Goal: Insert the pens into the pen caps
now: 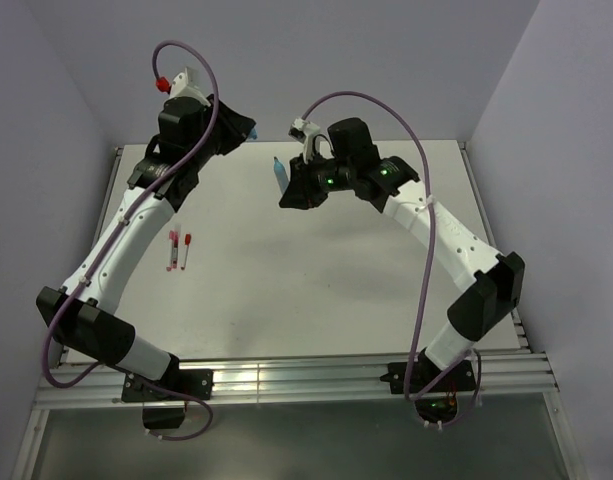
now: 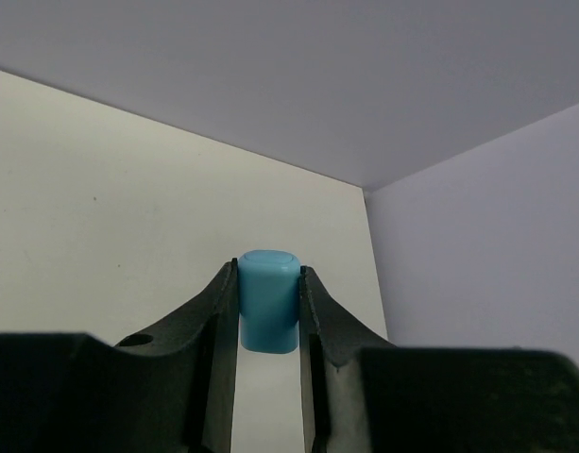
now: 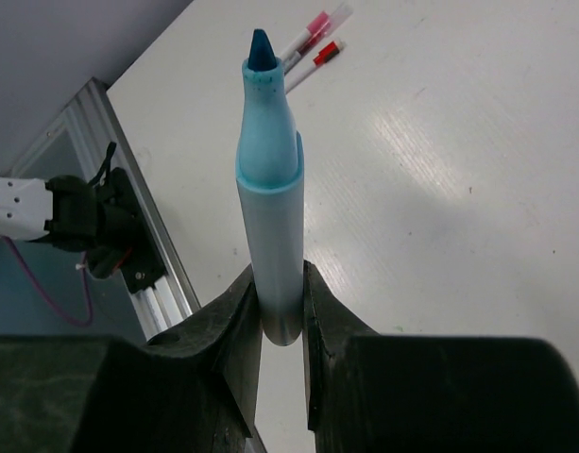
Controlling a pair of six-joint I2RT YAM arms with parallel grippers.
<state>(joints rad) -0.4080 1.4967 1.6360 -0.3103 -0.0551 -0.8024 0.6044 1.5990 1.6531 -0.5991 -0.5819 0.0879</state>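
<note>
Left gripper (image 2: 268, 288) is closed on the light blue cap (image 2: 268, 302). The cap is pinched between both fingers (image 2: 218, 311) and sticks out past the fingertips, held up in the air over the far left of the worktop (image 1: 316, 300).

Right gripper (image 3: 281, 283) is closed on the blue pen (image 3: 270, 217), clamped at the barrel's rear end. The pen is uncapped, with its dark blue nib bare and pointing away from the gripper. It is also held off the worktop, near the far middle.

In the top view, cap (image 1: 252, 131) and pen (image 1: 278, 172) are near each other but apart, not touching, and the nib is not in the cap. Left gripper (image 1: 244, 128) and right gripper (image 1: 289, 188) face each other.

Three pens with pink or red ends (image 1: 178, 250) lie on the worktop just beside each other, roughly parallel, on the left side close to the left arm. The right wrist view shows them too (image 3: 313, 47), past the nib. Neither gripper touches them.

Purple cables (image 1: 426, 250) loop along both arms.
</note>
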